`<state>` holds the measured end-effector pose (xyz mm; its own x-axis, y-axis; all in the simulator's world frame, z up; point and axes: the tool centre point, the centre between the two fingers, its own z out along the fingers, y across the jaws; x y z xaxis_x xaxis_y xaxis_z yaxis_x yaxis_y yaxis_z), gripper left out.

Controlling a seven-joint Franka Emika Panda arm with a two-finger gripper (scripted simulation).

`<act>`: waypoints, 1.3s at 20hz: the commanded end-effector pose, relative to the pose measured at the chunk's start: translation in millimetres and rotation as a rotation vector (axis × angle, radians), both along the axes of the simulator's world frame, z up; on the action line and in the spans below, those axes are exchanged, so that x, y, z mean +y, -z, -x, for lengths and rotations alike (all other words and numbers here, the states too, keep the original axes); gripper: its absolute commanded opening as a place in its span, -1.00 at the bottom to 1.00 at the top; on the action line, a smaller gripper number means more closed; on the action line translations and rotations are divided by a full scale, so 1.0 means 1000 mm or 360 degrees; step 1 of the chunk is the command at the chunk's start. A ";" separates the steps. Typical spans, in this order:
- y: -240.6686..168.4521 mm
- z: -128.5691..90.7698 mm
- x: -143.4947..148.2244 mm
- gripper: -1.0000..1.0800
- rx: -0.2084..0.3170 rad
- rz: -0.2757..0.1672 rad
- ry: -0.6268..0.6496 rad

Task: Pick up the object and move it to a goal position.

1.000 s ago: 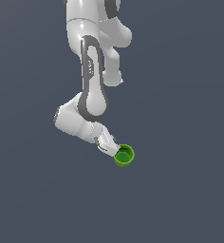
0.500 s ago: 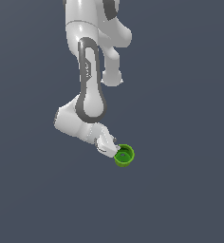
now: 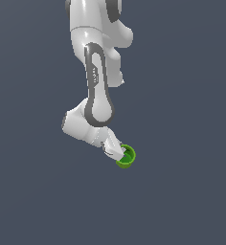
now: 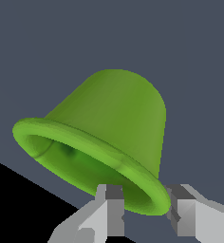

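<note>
Plain dark slate-grey backdrop, flat even light, no visible furniture

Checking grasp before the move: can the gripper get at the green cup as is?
Probably yes: the gripper already straddles the green cup at its rim, one finger inside, one outside. Nothing blocks it; firm closure is unclear.

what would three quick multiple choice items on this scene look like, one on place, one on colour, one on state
1. Where is the cup?
A. at the gripper tip
B. far from the arm
C. on a shelf

2. What colour is the cup?
A. red
B. bright green
C. yellow

3. How do the gripper's fingers stand on the cup's rim?
A. one finger inside it, one outside
B. both well clear of it
C. both under the base

Answers: 1 A, both views show cup and gripper together; 2 B, green throughout; 3 A, the wrist view shows the rim between the fingers.
</note>
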<state>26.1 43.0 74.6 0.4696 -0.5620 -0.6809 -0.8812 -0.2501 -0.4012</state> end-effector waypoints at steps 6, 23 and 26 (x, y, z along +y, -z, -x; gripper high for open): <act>0.003 0.001 -0.001 -1.00 0.0007 0.0000 0.0003; -0.018 0.028 -0.003 -1.00 0.0001 0.0001 0.0003; -0.028 0.043 -0.004 -1.00 0.0001 0.0001 0.0003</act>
